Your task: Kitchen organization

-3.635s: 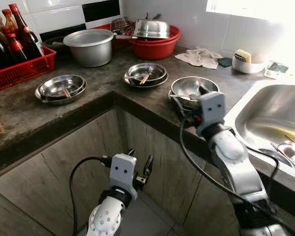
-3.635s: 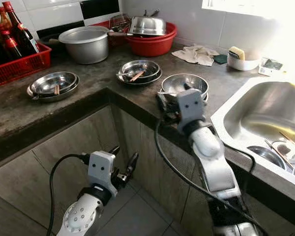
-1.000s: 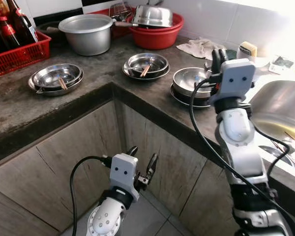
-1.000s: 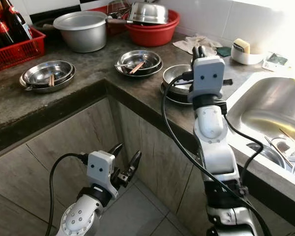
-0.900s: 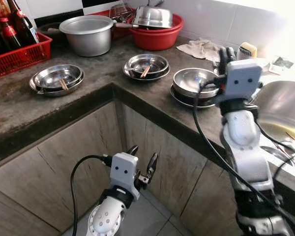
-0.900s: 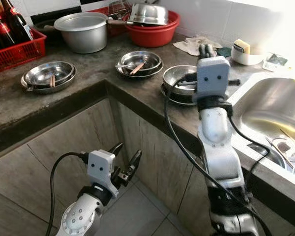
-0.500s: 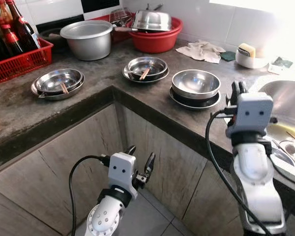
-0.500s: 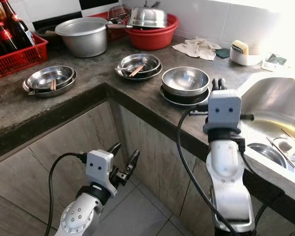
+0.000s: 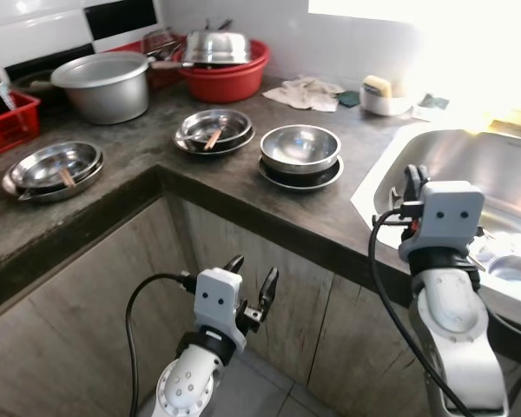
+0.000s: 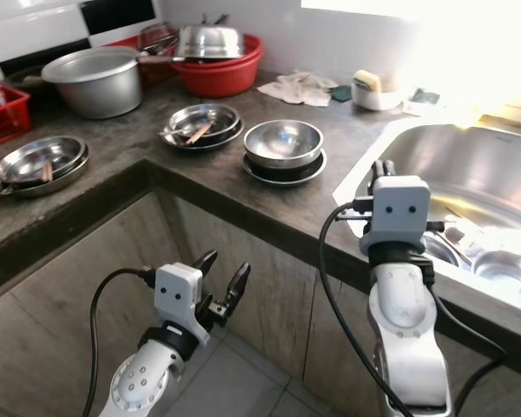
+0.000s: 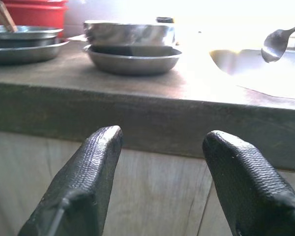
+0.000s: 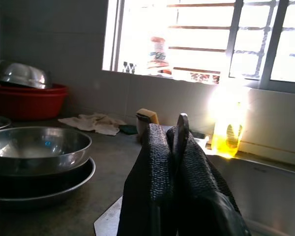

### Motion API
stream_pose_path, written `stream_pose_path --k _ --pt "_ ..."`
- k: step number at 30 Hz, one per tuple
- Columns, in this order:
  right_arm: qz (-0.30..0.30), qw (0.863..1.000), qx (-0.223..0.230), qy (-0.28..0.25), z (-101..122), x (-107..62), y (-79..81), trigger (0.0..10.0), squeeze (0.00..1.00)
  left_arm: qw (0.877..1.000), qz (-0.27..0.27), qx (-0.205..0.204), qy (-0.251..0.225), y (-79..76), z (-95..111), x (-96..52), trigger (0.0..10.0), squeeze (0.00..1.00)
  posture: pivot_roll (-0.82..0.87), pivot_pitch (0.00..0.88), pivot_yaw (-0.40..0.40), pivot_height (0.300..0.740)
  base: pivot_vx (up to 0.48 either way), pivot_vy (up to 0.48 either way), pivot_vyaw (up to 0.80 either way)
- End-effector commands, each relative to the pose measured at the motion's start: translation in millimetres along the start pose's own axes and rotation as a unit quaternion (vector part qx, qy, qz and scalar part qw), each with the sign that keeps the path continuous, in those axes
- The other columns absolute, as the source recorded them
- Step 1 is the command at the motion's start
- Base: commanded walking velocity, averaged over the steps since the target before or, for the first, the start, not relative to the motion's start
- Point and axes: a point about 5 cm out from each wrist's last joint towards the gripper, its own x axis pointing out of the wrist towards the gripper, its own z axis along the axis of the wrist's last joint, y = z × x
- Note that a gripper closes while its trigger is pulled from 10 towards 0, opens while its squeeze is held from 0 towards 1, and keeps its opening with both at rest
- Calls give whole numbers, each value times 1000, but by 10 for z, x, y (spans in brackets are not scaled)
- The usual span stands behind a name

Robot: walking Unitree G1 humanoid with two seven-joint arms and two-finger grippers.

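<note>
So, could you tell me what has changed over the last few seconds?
The right gripper has left the steel bowl and swung right to the sink rim, shut on a spoon that it apparently took from the bowl. The bowl stayed put, and the left gripper still hangs open below the counter. The camera has also turned.

Dark stone counter (image 9: 243,187) runs round corner, wooden cabinet fronts below. Steel bowl (image 9: 300,143) sits on plate, middle of counter. Just beside bowl, toward wall: dish with wooden stick (image 9: 214,130). Further along counter: second dish stack (image 9: 54,167), grey pot (image 9: 104,83), red basin (image 9: 226,76) holding steel lid. Cloth (image 9: 306,91) behind bowl. Sink (image 9: 478,187) on bowl's other side. Right gripper (image 9: 412,181) raised at sink edge. Left gripper (image 9: 252,282) low before cabinets, fingers apart.
</note>
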Motion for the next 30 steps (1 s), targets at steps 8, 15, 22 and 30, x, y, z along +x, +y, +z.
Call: stream_pose_path --k 8,15,22,30 --pt "10 1000 4 -1 15 -8 85 10000 0 1000 -15 17 13 5 -47 -16 10000 0 15 45 -1 740 0 323 -788" --pt "12 1000 -2 -2 5 -3 105 10000 0 999 -29 28 19 -30 -75 -22 10000 0 15 40 6 740 81 -102 -785" --pt "16 1000 1 -16 67 76 134 10000 0 999 -21 31 25 -13 -87 -25 10000 0 20 38 4 740 280 -387 -786" --pt "29 1000 10 -8 34 132 159 10000 0 999 -19 34 23 -14 -75 -29 10000 0 26 51 4 740 39 -45 -544"
